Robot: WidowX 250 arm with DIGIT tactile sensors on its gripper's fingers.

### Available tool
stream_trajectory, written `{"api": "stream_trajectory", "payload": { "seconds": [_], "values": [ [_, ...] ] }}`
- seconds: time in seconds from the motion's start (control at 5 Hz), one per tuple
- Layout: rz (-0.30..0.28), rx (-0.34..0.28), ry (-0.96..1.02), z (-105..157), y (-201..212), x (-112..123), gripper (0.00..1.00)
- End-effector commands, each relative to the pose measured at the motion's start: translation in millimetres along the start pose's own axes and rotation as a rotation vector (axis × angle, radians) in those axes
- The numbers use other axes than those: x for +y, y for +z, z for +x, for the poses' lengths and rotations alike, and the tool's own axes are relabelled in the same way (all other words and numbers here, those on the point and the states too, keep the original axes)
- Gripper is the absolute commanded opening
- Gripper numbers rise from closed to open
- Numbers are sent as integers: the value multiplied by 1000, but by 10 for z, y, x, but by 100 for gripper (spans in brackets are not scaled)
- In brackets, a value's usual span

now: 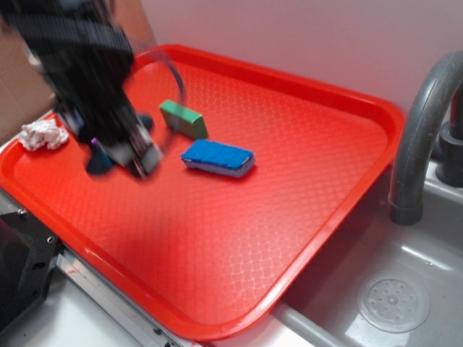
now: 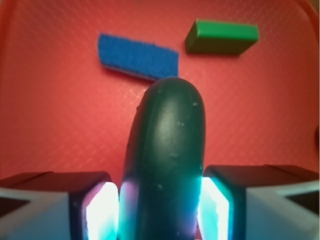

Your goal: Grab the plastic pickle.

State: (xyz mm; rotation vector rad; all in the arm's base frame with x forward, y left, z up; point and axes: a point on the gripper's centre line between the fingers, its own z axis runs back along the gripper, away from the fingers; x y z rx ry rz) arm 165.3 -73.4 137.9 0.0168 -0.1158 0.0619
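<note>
The plastic pickle (image 2: 167,160) sits squeezed between both pads of the end effector (image 2: 160,210), which is closed onto it over the red tray (image 1: 304,217), so the grab looks made, lift under way.

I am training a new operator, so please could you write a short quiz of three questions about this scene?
1. True or false: the plastic pickle sits between the fingers of the gripper.
2. Which item lies nearest the pickle's far tip in the wrist view? A) green block B) blue sponge C) white crumpled cloth
3. Fill in: all the items but the pickle lie on a red ____.

Key: 1 true; 2 B; 3 tray.
</note>
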Motion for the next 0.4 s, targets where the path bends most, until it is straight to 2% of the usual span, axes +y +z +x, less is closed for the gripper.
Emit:
{"api": "stream_trajectory", "payload": {
  "seconds": [0.0, 0.2],
  "values": [
    [-137, -38, 34, 259, 716, 416, 0],
    [-109, -15, 81, 253, 679, 401, 0]
  ]
}}
